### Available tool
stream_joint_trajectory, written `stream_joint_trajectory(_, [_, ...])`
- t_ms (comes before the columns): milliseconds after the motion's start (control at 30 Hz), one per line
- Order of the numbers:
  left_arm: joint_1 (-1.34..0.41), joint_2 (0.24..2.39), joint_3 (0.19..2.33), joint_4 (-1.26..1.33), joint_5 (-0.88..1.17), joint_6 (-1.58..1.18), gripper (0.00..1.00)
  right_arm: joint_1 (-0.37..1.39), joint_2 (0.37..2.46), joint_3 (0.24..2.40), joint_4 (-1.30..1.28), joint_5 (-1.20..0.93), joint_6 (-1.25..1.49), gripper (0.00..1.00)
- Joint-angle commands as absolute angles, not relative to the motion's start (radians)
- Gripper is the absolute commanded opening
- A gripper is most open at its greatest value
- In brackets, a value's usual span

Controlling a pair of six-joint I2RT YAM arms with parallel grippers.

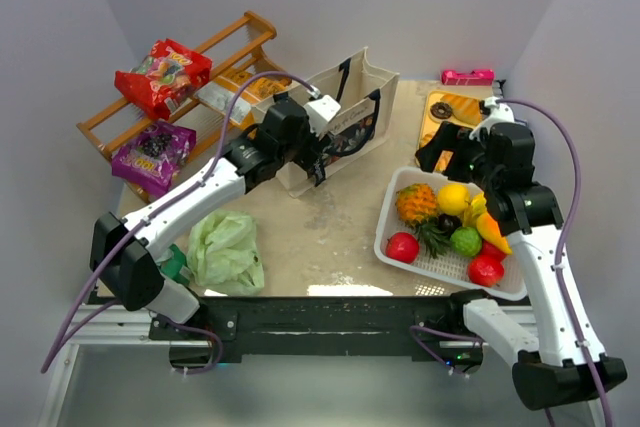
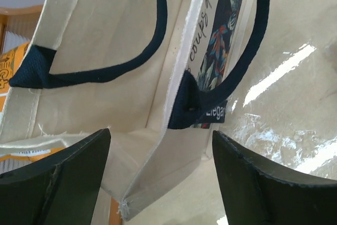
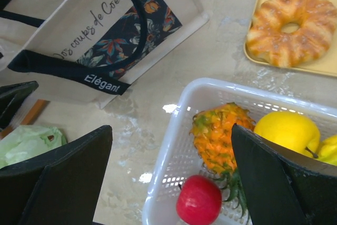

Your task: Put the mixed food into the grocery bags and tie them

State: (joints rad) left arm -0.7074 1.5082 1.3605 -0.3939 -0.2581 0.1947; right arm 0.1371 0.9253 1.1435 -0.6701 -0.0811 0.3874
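The beige canvas tote [image 1: 345,107] with black straps stands upright at the table's middle back. My left gripper [image 1: 318,159] is open at the tote's near side, and the tote's [image 2: 105,30] folded side edge lies between the wide jaws without touching either one. A pale green plastic bag [image 1: 225,252] lies crumpled at the front left. Red [image 1: 162,75], purple [image 1: 152,152] and orange-yellow [image 1: 232,87] snack packets rest on a wooden rack. My right gripper [image 1: 437,155] hangs open and empty over the left rim of the white basket [image 3: 210,84].
The basket [image 1: 385,232] holds a pineapple [image 3: 218,135], a red apple [image 3: 199,201], a lemon [image 3: 287,133] and other toy fruit. A yellow tray [image 1: 432,122] with a glazed donut [image 3: 287,27] sits behind it. A pink object [image 1: 468,76] lies at the back right. The wooden rack [image 1: 110,112] fills the back left.
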Motion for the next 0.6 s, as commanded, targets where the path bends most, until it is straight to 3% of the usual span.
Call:
stream_joint_trajectory(0, [-0.709,1.497,1.342,-0.414,-0.267,0.166,0.60,0.137,0.968,1.118,-0.568,-0.199,0.426,0.99])
stream_joint_trajectory(67, [-0.709,1.499,1.350,-0.429,-0.210,0.138,0.35,0.137,0.988,1.103,-0.506,-0.259,0.457,0.99])
stream_joint_trajectory(100, [-0.707,1.502,1.367,-0.451,-0.190,0.124,0.14,0.138,1.009,1.094,-0.486,-0.284,0.468,0.99])
stream_joint_trajectory(200, [-0.709,1.496,1.396,-0.488,-0.105,0.040,0.00,0.141,1.043,1.089,-0.408,-0.348,0.528,0.99])
stream_joint_trajectory(433, [-0.724,1.471,1.384,-0.442,0.142,-0.182,0.00,0.225,1.124,1.147,-0.292,-0.275,0.641,0.99])
stream_joint_trajectory(567, [-0.753,1.470,1.387,-0.394,0.158,-0.245,0.00,0.284,1.215,1.184,-0.291,-0.206,0.663,0.98])
